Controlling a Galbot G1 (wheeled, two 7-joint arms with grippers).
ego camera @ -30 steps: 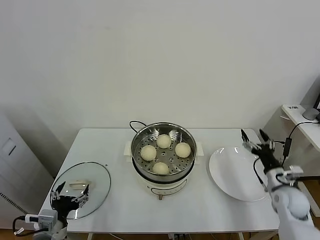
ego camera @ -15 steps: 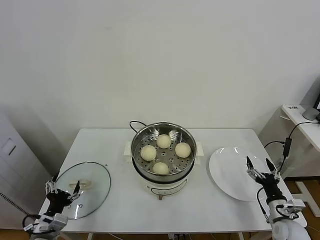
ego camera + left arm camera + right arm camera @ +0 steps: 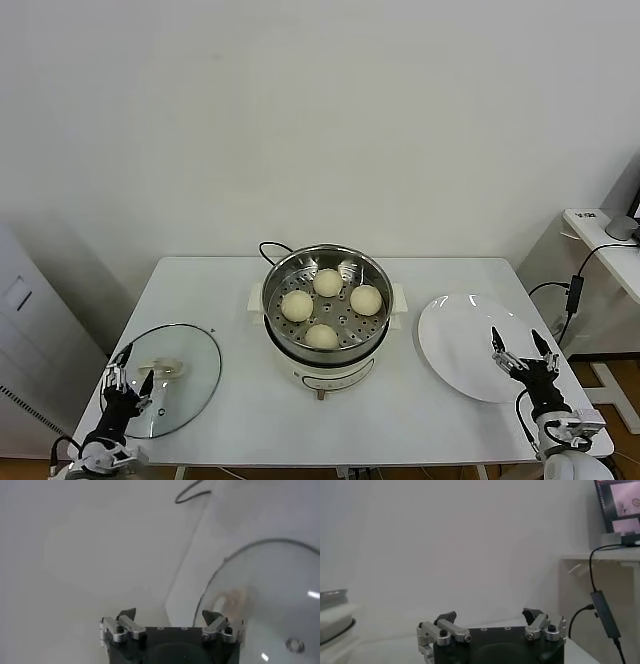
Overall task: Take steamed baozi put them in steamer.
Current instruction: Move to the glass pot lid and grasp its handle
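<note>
All four small round pale cream-yellow baozi (image 3: 328, 306) sit on the perforated tray inside the round shiny stainless-steel steamer (image 3: 326, 345) w/ its white base, at table centre, black cord trailing behind it. The flat white round plate (image 3: 462, 345) to the robot's right is bare, so judging by this the loading looks done. What's changed over the last sec: the right arm has pulled back & down toward the near edge of the white table (image 3: 250, 410). The right gripper (image 3: 522, 355), which a sec ago was up over the far rim of the plate, now sits low at the plate's near-right edge, claws apart, nothing betw. them; the right wrist view confirms the fingers (image 3: 442, 625) stand wide w/ only wall & table beyond. The left gripper (image 3: 125, 378) has turned & shifted slightly left, at the near-left edge of the round glass lid (image 3: 185, 372) w/ white handle, which lies flat on the table left of the steamer; claws also apart, empty, not touching the lid as far as can be told. Reads as the right arm retreating & the left lining up w/ the lid's handle: no baozi left outside the steamer, lid off, nothing held by either arm.
</note>
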